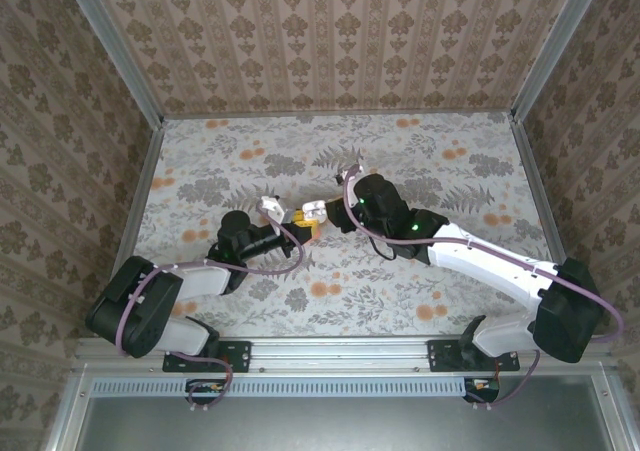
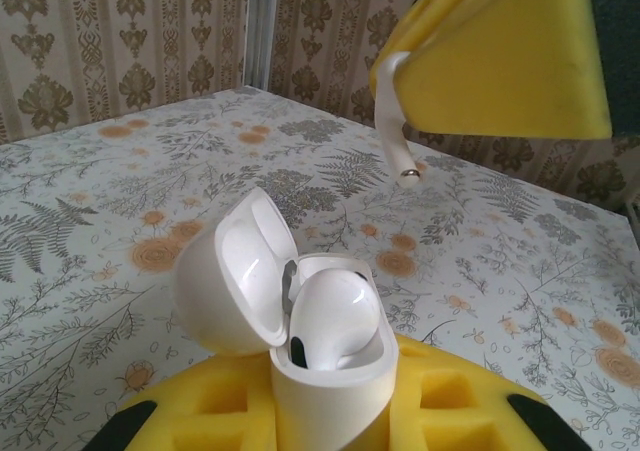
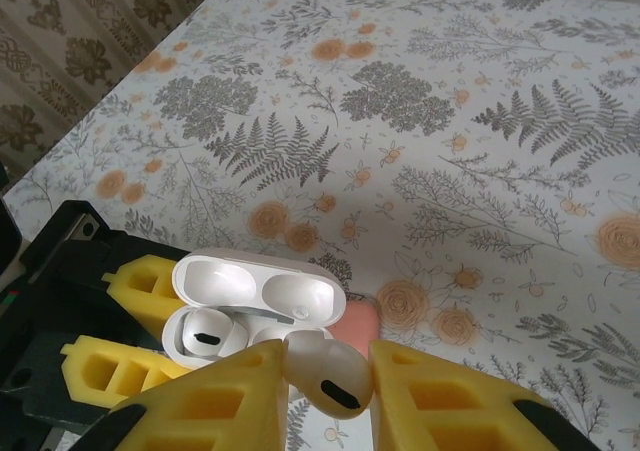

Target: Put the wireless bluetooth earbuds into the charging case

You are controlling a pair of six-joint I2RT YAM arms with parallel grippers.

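Note:
A white charging case (image 2: 325,371) stands upright between the yellow foam pads (image 2: 190,421) of my left gripper (image 2: 330,416), which is shut on it. Its lid (image 2: 235,271) is swung open to the left. One white earbud (image 2: 335,316) sits in a slot of the case. My right gripper (image 3: 325,391) is shut on a second white earbud (image 3: 325,371), held just above and in front of the open case (image 3: 255,306). That earbud's stem (image 2: 395,121) hangs below the right gripper's pad (image 2: 500,51). From above, both grippers (image 1: 290,221) (image 1: 320,211) meet at mid-table.
A coral-pink rounded object (image 3: 358,321) lies on the table behind the case, partly hidden. The floral tablecloth (image 1: 450,171) is bordered by metal rails and patterned walls (image 1: 330,41).

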